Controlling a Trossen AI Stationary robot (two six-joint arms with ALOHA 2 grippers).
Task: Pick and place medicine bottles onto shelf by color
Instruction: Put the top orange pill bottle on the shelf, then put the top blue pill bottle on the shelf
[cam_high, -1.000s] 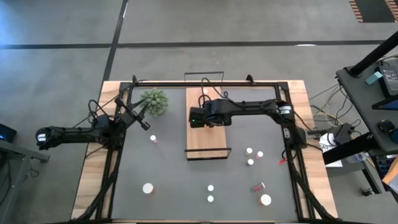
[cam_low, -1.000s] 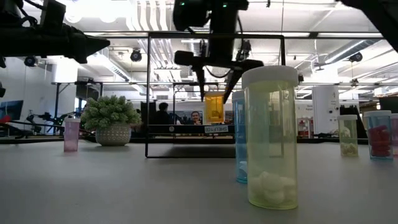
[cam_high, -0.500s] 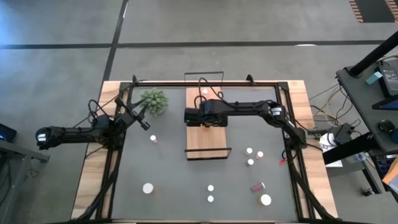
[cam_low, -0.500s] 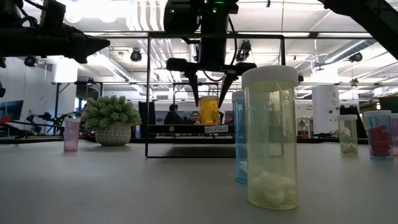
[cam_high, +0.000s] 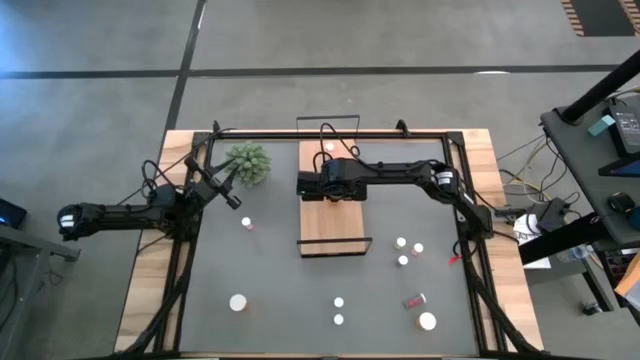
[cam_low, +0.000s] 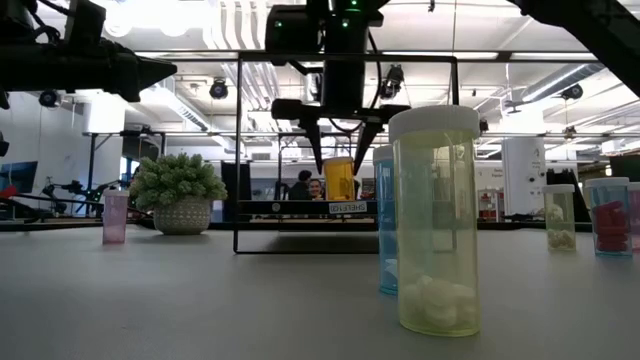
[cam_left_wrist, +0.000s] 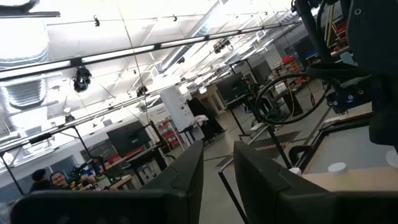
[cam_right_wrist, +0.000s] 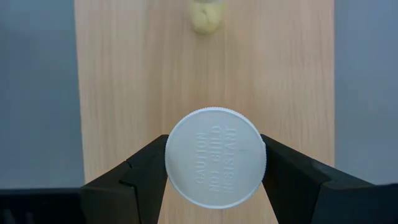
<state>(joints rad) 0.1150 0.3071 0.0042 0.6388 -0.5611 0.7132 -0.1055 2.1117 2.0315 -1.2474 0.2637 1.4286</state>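
Note:
My right gripper (cam_high: 322, 187) hangs over the light-wood shelf (cam_high: 335, 225), fingers pointing down, shut on an orange bottle with a white cap (cam_low: 338, 178) (cam_right_wrist: 215, 157). The bottle stands upright on the shelf. My left gripper (cam_high: 232, 192) is open and empty, held in the air beside the green plant (cam_high: 248, 162); its two fingers show apart in the left wrist view (cam_left_wrist: 217, 177). Other bottles stand loose on the dark table, among them a pink one (cam_high: 246, 223) and a group of three (cam_high: 405, 250). My right gripper pinches the orange bottle at its white cap (cam_right_wrist: 215, 157) between its two fingers (cam_right_wrist: 146, 168), one on each side. The fingers come from above, pointing down. The bottle stands upright with its bottom on the shelf board (cam_low: 338, 198).
A white-capped bottle (cam_high: 328, 148) stands at the shelf's far end; a yellowish one shows on the board (cam_right_wrist: 207, 17). Black wire rails (cam_high: 335, 245) close the shelf's short ends. A red bottle lies on its side (cam_high: 415, 299). A big yellowish bottle (cam_low: 433, 220) stands near the low camera.
My right gripper has gone toward the table's left edge over the shelf and down a little, carrying the orange bottle, which now stands on the board. In the last half second it has nearly kept still.

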